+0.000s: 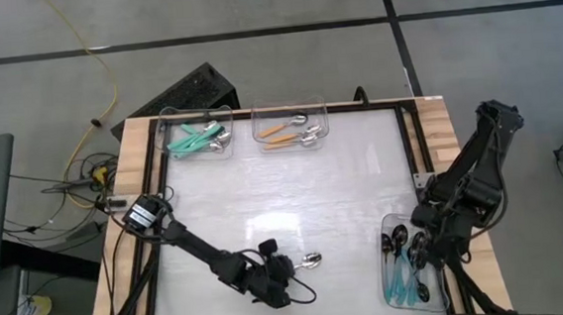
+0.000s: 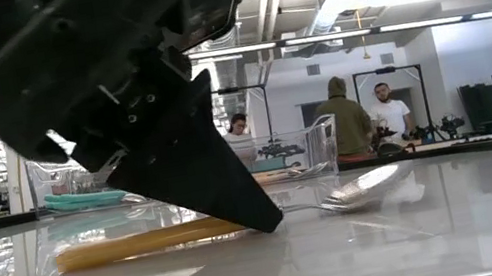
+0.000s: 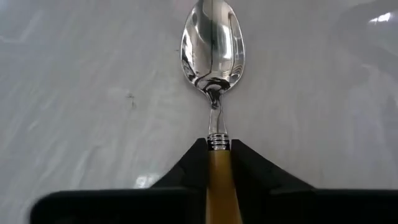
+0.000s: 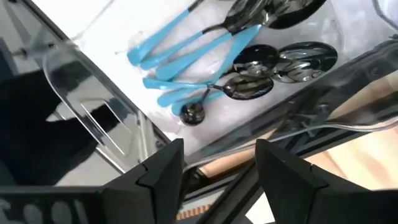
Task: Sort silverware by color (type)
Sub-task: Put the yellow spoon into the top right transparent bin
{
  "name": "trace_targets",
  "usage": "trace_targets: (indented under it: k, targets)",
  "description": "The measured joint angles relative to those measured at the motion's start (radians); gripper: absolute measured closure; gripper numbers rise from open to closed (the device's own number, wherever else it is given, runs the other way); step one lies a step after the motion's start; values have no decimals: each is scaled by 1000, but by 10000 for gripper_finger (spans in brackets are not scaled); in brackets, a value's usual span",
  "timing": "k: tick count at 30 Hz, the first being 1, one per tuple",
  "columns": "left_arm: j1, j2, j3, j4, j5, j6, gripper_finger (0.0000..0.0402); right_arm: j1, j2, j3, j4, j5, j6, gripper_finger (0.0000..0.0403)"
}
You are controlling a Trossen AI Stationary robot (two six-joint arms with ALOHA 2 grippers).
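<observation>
A spoon with a silver bowl (image 3: 212, 46) and an orange handle lies flat on the white table near its front edge, also in the high view as spoon (image 1: 312, 262) and in the low view as spoon (image 2: 367, 188). My left gripper (image 3: 218, 144) is shut on its handle. At the table's right, my right gripper (image 4: 221, 165) hangs open above the edge of a clear bin (image 1: 395, 303) that holds several blue-handled spoons with black bowls (image 4: 249, 81); it touches nothing. My left gripper pinches the orange handle (image 3: 219, 163) between its two fingers (image 3: 186, 168), at the end next to the metal collar and neck. The fingers slant down from the table's left and lie along the handle. The spoon rests on the table, its bowl pointing away from the gripper.
Two clear bins stand at the table's far edge: one with teal-handled spoons (image 1: 198, 136), one with orange-handled spoons (image 1: 289, 127). Between them and the near edge is bare white table top (image 1: 294, 196). People stand in the room beyond the table (image 2: 345, 121).
</observation>
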Motion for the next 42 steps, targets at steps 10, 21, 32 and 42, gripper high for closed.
trace_targets:
  k: [10,21,32,42]
  targets:
    - [73,-113,-77,-141,-24,251,376,-72,-34,0,58,131,73,181]
    - [449,-645,-403,-27,257,627,376,-133,-30,0,261,542,-34,181]
    - [956,-572,-89,-164,542,949,376,-304,-35,0,331,808,-432,181]
    - [1122,-234,229,-239,664,1071,376,-734,-156,-33,366,614,-939,184]
